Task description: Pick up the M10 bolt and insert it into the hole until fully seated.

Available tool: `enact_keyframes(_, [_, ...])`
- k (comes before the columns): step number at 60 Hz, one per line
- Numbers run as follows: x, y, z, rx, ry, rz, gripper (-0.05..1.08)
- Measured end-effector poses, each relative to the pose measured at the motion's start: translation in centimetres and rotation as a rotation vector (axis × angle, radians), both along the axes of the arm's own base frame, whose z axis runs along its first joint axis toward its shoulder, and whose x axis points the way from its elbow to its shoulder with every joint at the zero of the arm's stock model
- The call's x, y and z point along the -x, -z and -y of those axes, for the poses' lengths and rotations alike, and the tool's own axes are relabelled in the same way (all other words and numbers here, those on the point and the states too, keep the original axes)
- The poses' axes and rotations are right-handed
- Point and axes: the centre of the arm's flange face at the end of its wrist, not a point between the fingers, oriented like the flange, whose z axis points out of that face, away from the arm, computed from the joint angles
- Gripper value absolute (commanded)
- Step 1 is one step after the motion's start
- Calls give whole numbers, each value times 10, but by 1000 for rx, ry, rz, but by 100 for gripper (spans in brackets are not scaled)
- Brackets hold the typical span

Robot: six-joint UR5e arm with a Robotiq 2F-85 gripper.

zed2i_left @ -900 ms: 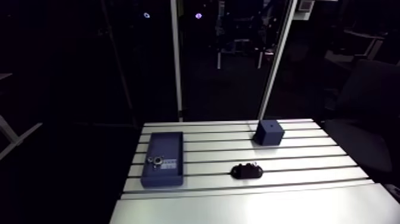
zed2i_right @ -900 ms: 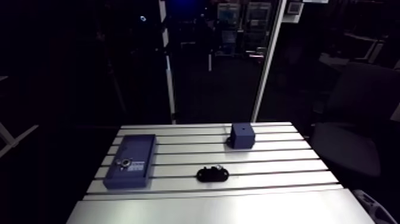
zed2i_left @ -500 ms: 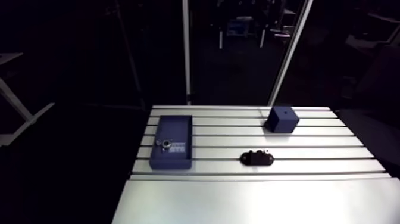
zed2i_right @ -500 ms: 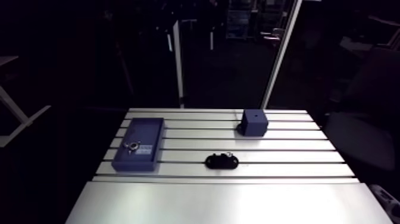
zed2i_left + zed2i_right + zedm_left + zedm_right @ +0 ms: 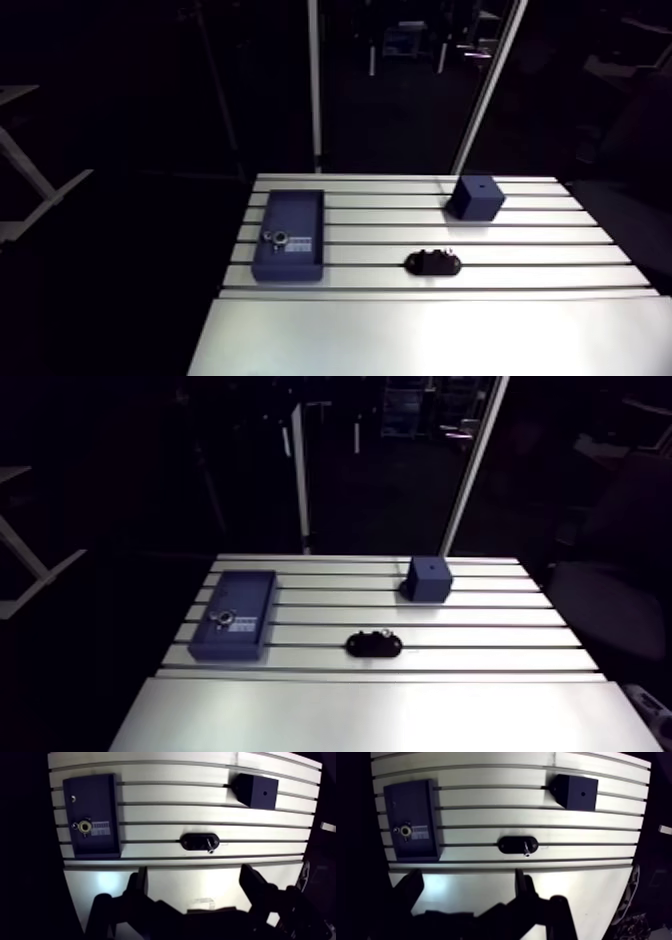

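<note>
At the left of the worktop [image 5: 420,330] lies a shallow, open blue tray [image 5: 295,215] with a metal ring-shaped part lying in it. In the middle sits a black holder [image 5: 432,262], and the bolt [image 5: 210,845] rests on it, a small shiny piece lying at a slant. At the right stands a blue cube [image 5: 476,196] with a small hole [image 5: 265,790] in its upper face. The pincer [image 5: 195,874] hangs well short of all three, spread wide with nothing between its fingers [image 5: 138,883], so the pick is not yet begun. The first risk, as I judge it, is the grasp. The bolt is small, slanted and close against the holder. Fingers coming down out of line with it could knock it off or pinch it crooked, and a crooked bolt would likely jam at the mouth of a hole instead of seating. The second risk is the target. There is one hole for this bolt, in the cube to the right of the holder, and the ringed part in the tray could be mistaken for it. The arm view gives the layout of the three things across the slots, but it shows no pincer, and the bolt is only a glint there. The wrist view alone shows the wide fingers and the bolt's slant, and it shows the ring-shaped part in the tray far more clearly.
</note>
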Motion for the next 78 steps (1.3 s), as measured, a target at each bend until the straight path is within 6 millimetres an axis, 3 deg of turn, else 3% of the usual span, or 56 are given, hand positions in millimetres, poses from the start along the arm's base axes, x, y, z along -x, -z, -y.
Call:
enact_keyframes(14, [-1,12,-15,1,-24,-31,1])
enact_keyframes(36, [-28,34,-67,0,-9,-131,1])
enact_keyframes(78, [-57,113,-106,62,10,-216,1])
